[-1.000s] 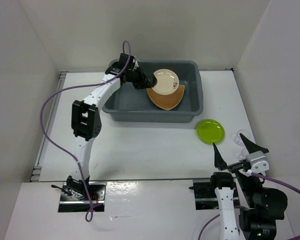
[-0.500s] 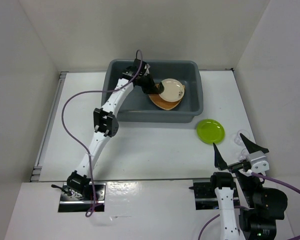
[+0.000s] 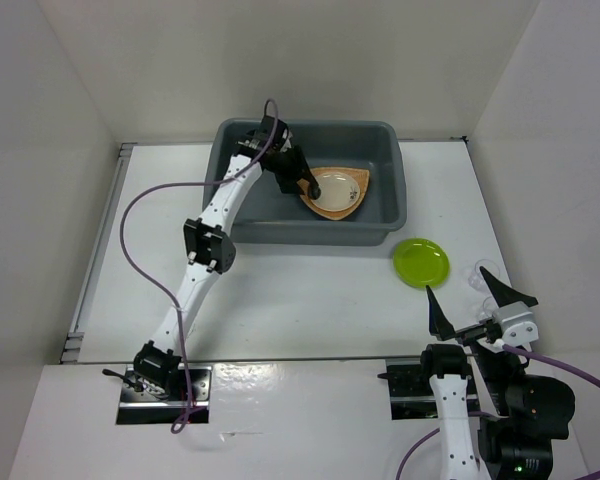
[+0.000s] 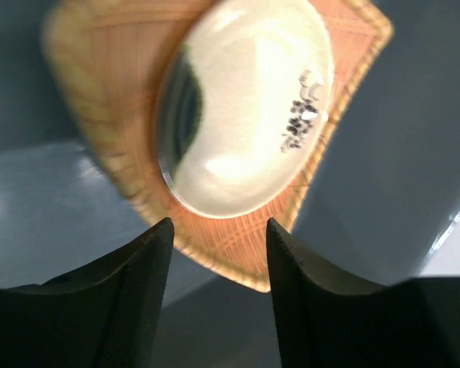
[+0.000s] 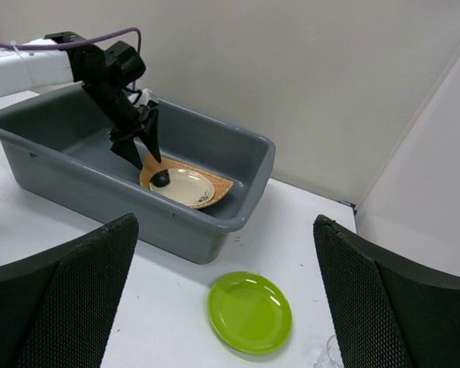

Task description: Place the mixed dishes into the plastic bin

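Cream plate (image 4: 245, 107): carried tilted a second ago, now released and lying on the woven tray (image 4: 353, 38) inside the plastic bin (image 3: 310, 232). The left gripper (image 4: 218, 226) hangs over its 9 o'clock rim with jaws apart and empty, so two dishes appear binned. Lime-green plate (image 3: 420, 263): outstanding, on the white table (image 3: 280, 300) at 4 o'clock of the bin. Right gripper (image 3: 455, 280): spread wide, holding nothing, at the table's 5 o'clock edge; plain white walls on three sides.
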`<state>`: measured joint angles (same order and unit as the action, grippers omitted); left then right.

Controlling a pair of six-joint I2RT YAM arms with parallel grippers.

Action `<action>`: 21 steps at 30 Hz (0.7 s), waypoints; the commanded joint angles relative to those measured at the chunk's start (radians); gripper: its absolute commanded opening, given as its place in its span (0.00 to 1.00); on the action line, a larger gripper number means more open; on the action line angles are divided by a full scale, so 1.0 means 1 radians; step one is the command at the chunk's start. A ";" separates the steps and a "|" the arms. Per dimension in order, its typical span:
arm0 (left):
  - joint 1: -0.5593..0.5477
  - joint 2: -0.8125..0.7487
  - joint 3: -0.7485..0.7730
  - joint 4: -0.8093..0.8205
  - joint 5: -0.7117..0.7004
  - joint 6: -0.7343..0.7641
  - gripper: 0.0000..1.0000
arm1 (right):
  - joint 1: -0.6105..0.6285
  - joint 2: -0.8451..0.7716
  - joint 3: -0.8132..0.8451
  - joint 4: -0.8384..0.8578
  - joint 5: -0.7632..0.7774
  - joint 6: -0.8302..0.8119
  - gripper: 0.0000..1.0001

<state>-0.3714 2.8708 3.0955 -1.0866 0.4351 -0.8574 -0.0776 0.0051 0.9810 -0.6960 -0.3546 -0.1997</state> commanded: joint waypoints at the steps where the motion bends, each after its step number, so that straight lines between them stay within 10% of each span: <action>1: 0.008 -0.144 0.042 -0.077 -0.090 0.034 0.60 | -0.007 -0.083 0.010 0.013 0.016 0.009 0.99; 8: -0.223 -0.546 0.001 -0.214 -0.711 0.224 0.65 | -0.007 -0.041 -0.008 0.052 0.091 0.054 0.99; 14: -0.376 -1.051 -0.638 -0.088 -0.966 0.159 0.74 | -0.030 0.312 0.071 -0.066 0.080 -0.204 0.99; 18: -0.324 -1.621 -1.591 0.416 -0.846 0.155 0.84 | -0.088 0.501 0.038 -0.068 0.131 -0.461 0.97; 21: -0.261 -1.722 -1.719 0.393 -0.826 0.110 0.85 | -0.088 0.544 -0.040 -0.066 0.141 -0.601 0.97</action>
<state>-0.6491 1.1271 1.5093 -0.8333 -0.4015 -0.7155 -0.1593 0.5457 0.9852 -0.7216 -0.2447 -0.5980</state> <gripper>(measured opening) 0.851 0.972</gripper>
